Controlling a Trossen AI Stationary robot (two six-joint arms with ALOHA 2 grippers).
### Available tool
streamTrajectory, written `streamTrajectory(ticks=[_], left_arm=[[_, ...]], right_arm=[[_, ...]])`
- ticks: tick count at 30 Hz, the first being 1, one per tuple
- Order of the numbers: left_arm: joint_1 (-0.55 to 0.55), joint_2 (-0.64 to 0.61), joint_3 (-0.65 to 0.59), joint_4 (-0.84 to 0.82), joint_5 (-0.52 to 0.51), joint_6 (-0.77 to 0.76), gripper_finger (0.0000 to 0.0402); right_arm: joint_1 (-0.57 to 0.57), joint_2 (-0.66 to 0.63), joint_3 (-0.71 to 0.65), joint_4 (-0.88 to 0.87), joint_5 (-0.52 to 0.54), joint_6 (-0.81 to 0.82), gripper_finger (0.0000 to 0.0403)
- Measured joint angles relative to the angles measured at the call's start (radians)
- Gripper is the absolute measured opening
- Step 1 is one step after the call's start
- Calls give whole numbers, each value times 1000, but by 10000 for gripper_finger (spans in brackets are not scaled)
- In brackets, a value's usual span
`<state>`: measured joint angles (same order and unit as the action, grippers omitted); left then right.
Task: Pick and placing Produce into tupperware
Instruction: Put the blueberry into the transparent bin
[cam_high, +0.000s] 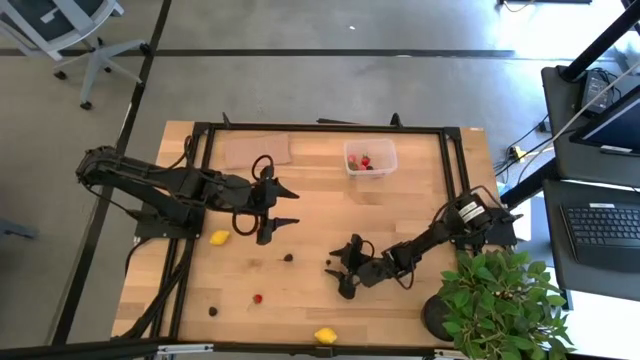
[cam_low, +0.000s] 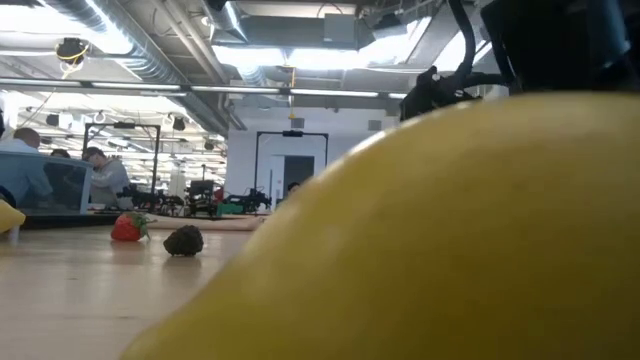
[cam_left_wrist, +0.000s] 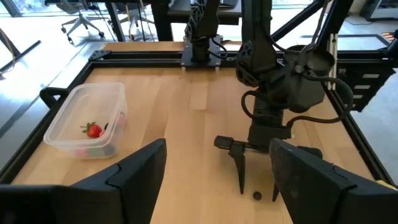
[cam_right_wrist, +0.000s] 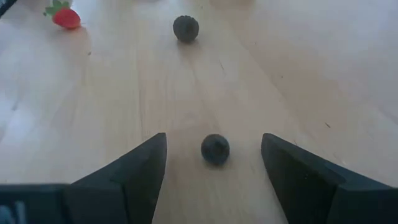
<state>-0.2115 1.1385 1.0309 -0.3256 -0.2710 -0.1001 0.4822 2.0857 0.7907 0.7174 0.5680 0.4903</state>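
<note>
High view: right gripper (cam_high: 338, 269) sat low over the table (cam_high: 400, 215), fingers apart, a small dark berry (cam_right_wrist: 215, 149) between them, untouched. Left gripper (cam_high: 287, 206) hovered left of centre, fingers apart, empty. Tupperware (cam_high: 371, 158) at the far edge held strawberries; two lemons (cam_high: 220, 238), a strawberry (cam_high: 257, 298) and other berries lay scattered.

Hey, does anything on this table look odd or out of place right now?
Yes: one yellow lemon sits at the table's near edge, right against the low camera, filling most of that view. The other loose fruit lies scattered, as expected.
</note>
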Motion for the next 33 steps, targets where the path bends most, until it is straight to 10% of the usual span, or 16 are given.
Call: streamTrajectory(ticks=[33], left_arm=[[0,0,0,1,0,-24,278]], right_arm=[[29,54,76,-153,57,35,129]])
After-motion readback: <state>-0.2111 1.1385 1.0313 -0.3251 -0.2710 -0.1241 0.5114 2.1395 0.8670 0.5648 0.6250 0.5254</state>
